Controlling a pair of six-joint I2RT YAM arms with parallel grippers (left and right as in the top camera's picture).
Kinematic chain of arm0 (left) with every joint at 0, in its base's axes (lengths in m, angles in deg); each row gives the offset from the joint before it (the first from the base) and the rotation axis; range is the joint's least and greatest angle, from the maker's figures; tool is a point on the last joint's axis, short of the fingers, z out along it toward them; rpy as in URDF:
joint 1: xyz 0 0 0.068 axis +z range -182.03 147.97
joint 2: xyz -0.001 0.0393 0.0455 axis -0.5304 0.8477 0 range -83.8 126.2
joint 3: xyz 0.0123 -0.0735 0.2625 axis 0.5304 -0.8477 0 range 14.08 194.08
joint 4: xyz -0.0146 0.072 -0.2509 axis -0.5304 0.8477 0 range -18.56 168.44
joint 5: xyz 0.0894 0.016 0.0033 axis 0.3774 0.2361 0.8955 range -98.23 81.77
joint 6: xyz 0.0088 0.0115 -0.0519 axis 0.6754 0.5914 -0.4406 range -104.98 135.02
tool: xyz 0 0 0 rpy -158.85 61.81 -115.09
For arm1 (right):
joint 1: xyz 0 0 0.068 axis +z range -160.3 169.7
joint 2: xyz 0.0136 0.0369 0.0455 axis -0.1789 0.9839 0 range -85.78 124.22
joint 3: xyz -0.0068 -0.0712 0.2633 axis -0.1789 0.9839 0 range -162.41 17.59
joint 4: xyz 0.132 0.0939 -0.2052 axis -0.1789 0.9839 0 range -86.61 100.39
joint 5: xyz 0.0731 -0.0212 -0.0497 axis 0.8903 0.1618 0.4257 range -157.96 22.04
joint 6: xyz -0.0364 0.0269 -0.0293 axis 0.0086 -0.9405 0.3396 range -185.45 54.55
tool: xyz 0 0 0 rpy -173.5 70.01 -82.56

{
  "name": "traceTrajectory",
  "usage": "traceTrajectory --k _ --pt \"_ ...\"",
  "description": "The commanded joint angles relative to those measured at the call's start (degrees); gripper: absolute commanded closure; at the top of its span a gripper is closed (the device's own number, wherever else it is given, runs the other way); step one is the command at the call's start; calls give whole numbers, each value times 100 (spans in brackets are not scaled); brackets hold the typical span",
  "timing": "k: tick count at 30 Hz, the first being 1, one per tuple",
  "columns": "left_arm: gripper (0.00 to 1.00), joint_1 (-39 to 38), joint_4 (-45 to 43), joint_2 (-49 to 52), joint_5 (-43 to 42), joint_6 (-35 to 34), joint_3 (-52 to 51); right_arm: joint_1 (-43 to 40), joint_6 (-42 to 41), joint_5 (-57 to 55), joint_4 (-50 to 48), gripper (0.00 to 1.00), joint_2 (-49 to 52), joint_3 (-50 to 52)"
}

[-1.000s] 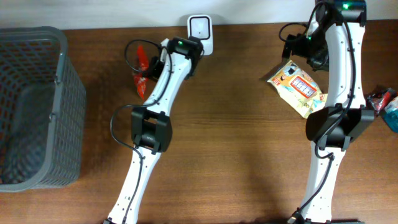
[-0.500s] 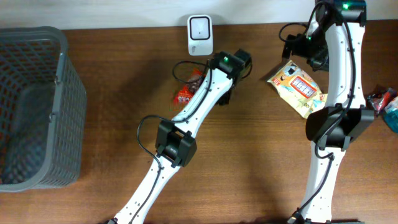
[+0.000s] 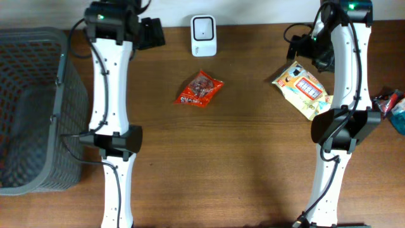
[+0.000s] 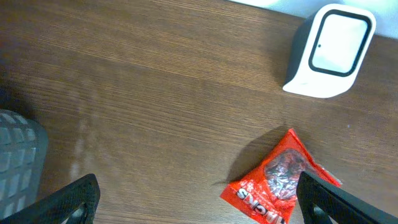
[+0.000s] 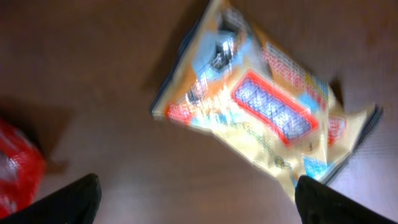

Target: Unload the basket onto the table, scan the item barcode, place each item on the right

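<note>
Wooden table [image 3: 253, 158] is carrying every item. Grey basket [image 3: 31, 107] is sitting at its left edge. Right gripper [image 5: 199, 199] is hanging wide open above yellow snack packet [image 3: 302, 88]. Left gripper [image 4: 202, 200] is gaping empty near the far edge. Red packet [image 3: 200, 89] is lying flat on the wood, near white scanner [image 3: 203, 35].

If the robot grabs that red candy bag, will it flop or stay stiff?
Probably floppy: the red candy bag looks like thin, crinkled film lying nearly flat on the table. Likely light, being so flat. Its glossy surface might slip a little.
</note>
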Motion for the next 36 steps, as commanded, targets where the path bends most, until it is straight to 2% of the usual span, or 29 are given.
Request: traceTrajectory --k 1,2,5,6,10,12,14,18,21,26,31,34,36 --pt "1 146 7 -4 -426 50 -48 -7 -269 702 -262 2 -92 -94" --pt "1 155 7 -4 -426 50 -48 -7 -271 918 -245 2 -92 -94" --pt "1 173 7 -4 -367 52 -48 70 -520 2911 -339 2 -52 -92" --pt "1 170 7 -4 -201 52 -50 201 -520 3080 -313 2 -31 -85" --pt "1 350 7 -2 -144 46 -105 1480 -704 1873 -426 1 76 133" --pt "1 560 7 -4 -149 46 -282 2002 -1707 1530 -726 0 116 363" --pt "1 713 7 -4 -227 48 -503 2393 -2511 1464 -1207 9 201 603" --pt "1 837 7 -2 -275 52 -702 2938 -3259 1405 -2450 23 229 1484" --pt "1 835 7 -4 -278 50 -702 3117 -3812 968 -2986 24 229 2275" --pt "1 835 7 -4 -278 48 -702 3429 -3827 903 -4409 23 229 3486" --pt "1 835 7 -4 -278 48 -702 3510 -3810 -234 -4006 27 229 3740" --pt "1 835 7 -4 -278 48 -702 3436 -3628 -247 -3775 56 225 3733" --pt "1 835 4 -4 -278 48 -702 3370 -3442 -188 -3705 61 221 3727"
